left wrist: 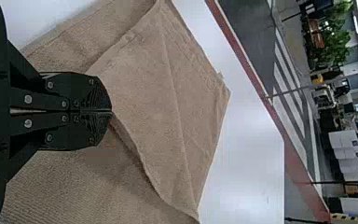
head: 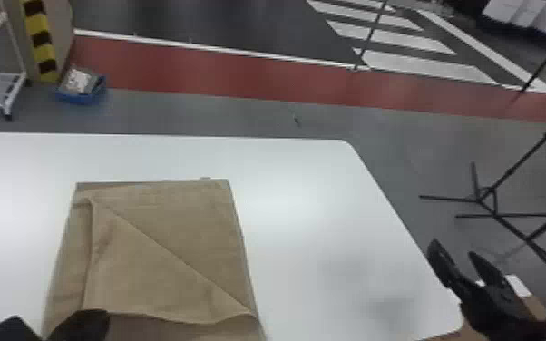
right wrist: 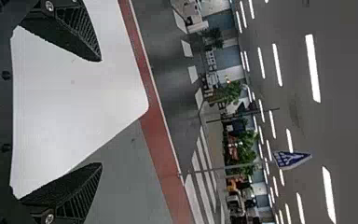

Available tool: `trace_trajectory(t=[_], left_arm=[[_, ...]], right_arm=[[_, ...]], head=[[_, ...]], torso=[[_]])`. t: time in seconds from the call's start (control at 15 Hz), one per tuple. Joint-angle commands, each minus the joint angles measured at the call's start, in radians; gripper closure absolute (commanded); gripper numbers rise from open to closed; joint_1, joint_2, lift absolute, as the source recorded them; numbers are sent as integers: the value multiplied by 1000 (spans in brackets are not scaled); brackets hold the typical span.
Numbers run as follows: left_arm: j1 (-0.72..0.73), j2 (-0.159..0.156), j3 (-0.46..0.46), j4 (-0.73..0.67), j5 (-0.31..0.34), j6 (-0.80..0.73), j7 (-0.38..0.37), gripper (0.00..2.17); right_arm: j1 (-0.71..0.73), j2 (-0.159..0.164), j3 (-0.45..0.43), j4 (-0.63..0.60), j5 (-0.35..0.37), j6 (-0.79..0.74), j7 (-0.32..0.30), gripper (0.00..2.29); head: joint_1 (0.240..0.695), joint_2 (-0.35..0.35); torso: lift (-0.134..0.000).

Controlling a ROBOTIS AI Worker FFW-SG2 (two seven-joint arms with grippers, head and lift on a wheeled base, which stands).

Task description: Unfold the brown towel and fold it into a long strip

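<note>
As the near left corner of the upper layer was apparently meant to be controlled on its own, the left gripper point(left wrist: 112, 112) was clenched, with the brown towel point(left wrist: 154, 93) seemingly pinched between its tips. By a hold at the corner rather than mid-edge, the loose flap could probably be led open while the layers beneath were left lying on the table point(head: 285, 177). Those layers were exposed along the flap's left side and below its near edge, and a slanting crease was seen across the flap (a likely source of a crooked strip, if left unsmoothed). The towel was laid flat, its far side near the table's far edge and its right side well apart from the table's right edge, so room for unfolding was judged to be offered there. By the near right corner of the table, the right gripper point(head: 454, 248) was held with its fingers spread and no cloth between them, presumably kept aside for a second corner. The flap was yet to be opened out, so the work was judged to be at an early stage; lengthwise folding would be called for afterwards.
</note>
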Motion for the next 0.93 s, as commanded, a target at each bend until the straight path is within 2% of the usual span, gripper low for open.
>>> trace_trajectory(t=[0.0, 0.13, 0.2, 0.33, 0.4, 0.53, 0.67, 0.73, 0.87], left_arm=[[0, 16, 11, -25, 24, 2, 1, 1318], [-3, 39, 34, -28, 52, 2, 0, 1318], [-14, 54, 35, -27, 78, 5, 1, 1318], [-32, 83, 50, -25, 144, 5, 0, 1318], [-35, 89, 52, -25, 145, 5, 0, 1318], [-37, 98, 50, -22, 145, 5, -3, 1318], [-37, 102, 50, -19, 145, 5, -6, 1318], [-35, 103, 52, -17, 145, 5, -6, 1318], [-35, 106, 60, -10, 150, 5, -6, 1315]], right_arm=[[-63, -2, 68, -60, 75, 109, 10, 80], [-178, -8, 127, -60, 121, 272, 87, 80], [-222, -11, 147, -52, 135, 333, 102, 80], [-350, -14, 234, 0, 254, 419, 98, 80], [-414, -14, 288, 42, 313, 447, 94, 80], [-567, -14, 400, 189, 415, 447, 96, 80], [-719, -14, 492, 358, 471, 441, 91, 90], [-793, -14, 549, 456, 500, 431, 82, 103], [-916, -11, 630, 638, 534, 410, 79, 120]], head=[[695, -350], [695, -350], [695, -350], [695, -350], [695, -342], [695, -297], [695, -242], [695, -189], [695, -143]], torso=[[-123], [-123], [-123], [-123], [-123], [-123], [-123], [-123], [-123]])
